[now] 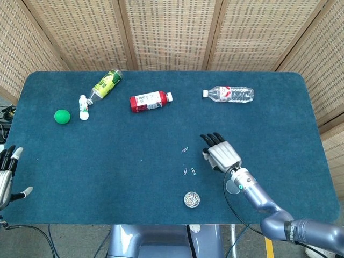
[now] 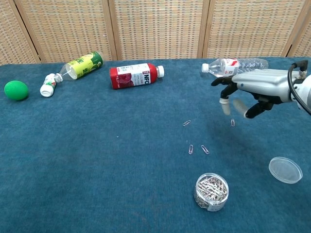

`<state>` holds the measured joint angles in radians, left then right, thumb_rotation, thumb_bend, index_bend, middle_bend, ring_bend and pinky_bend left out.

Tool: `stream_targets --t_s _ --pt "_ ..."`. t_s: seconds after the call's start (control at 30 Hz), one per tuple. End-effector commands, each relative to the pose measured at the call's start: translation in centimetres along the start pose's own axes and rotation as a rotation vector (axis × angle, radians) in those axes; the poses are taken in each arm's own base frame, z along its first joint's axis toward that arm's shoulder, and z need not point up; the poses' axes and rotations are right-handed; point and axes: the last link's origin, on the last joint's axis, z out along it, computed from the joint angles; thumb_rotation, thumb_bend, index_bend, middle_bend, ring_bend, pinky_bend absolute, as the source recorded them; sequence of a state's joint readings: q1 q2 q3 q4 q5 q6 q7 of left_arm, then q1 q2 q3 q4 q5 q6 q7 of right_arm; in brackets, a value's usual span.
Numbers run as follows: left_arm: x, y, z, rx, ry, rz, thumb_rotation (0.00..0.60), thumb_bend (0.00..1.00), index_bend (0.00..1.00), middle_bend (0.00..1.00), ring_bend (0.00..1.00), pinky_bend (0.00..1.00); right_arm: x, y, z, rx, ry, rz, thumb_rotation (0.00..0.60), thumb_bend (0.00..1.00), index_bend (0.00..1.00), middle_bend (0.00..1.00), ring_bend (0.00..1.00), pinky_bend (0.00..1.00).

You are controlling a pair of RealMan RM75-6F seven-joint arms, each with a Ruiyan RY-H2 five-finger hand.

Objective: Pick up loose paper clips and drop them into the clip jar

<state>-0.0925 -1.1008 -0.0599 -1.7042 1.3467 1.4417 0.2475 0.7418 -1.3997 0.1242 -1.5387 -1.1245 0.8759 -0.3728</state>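
The clear clip jar (image 1: 192,199) (image 2: 211,191), lid off and full of clips, stands near the table's front edge. Two loose paper clips (image 1: 189,171) (image 2: 191,149) lie side by side just beyond it. Another clip (image 1: 185,149) (image 2: 186,123) lies farther back, and one more clip (image 2: 232,123) lies under my right hand. That right hand (image 1: 220,153) (image 2: 252,87) hovers above the cloth behind and to the right of the jar, fingers partly curled and holding nothing. My left hand (image 1: 6,177) rests at the far left edge with its fingers apart and nothing in it.
The jar's clear lid (image 2: 285,170) (image 1: 234,186) lies right of the jar. At the back lie a red bottle (image 1: 149,100), a clear water bottle (image 1: 229,94), a green bottle (image 1: 106,83), a small white bottle (image 1: 83,107) and a green ball (image 1: 62,116).
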Motion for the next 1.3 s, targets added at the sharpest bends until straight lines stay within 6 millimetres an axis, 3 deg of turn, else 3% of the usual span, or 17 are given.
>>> stream_targets --t_s 0.03,0.5,0.67,0.77,1.3 --pt "0.0 0.0 0.0 0.001 -0.001 0.001 0.6 0.0 0.0 0.0 0.0 0.0 -0.6 1.5 1.5 -0.073 -0.04 -0.027 0.6 0.96 0.44 0.0 0.0 0.0" --pt "0.0 -0.2 0.1 0.007 -0.002 -0.005 0.6 0.0 0.0 0.0 0.0 0.0 -2.2 1.3 3.9 -0.132 -0.08 -0.027 0.6 0.96 0.44 0.0 0.0 0.0" --pt "0.1 -0.2 0.1 0.009 0.001 -0.006 0.6 0.0 0.0 0.0 0.0 0.0 -2.4 0.7 4.4 -0.125 -0.089 -0.039 0.6 0.97 0.29 0.0 0.0 0.0" --pt "0.1 -0.3 0.2 0.011 0.001 -0.006 0.6 0.0 0.0 0.0 0.0 0.0 -2.5 0.4 4.7 -0.126 -0.088 -0.048 0.6 0.98 0.25 0.0 0.0 0.0" --pt "0.0 -0.3 0.2 0.011 -0.003 -0.007 0.6 0.0 0.0 0.0 0.0 0.0 -3.5 1.6 4.5 -0.182 -0.137 -0.105 0.6 0.98 0.25 0.0 0.0 0.0"
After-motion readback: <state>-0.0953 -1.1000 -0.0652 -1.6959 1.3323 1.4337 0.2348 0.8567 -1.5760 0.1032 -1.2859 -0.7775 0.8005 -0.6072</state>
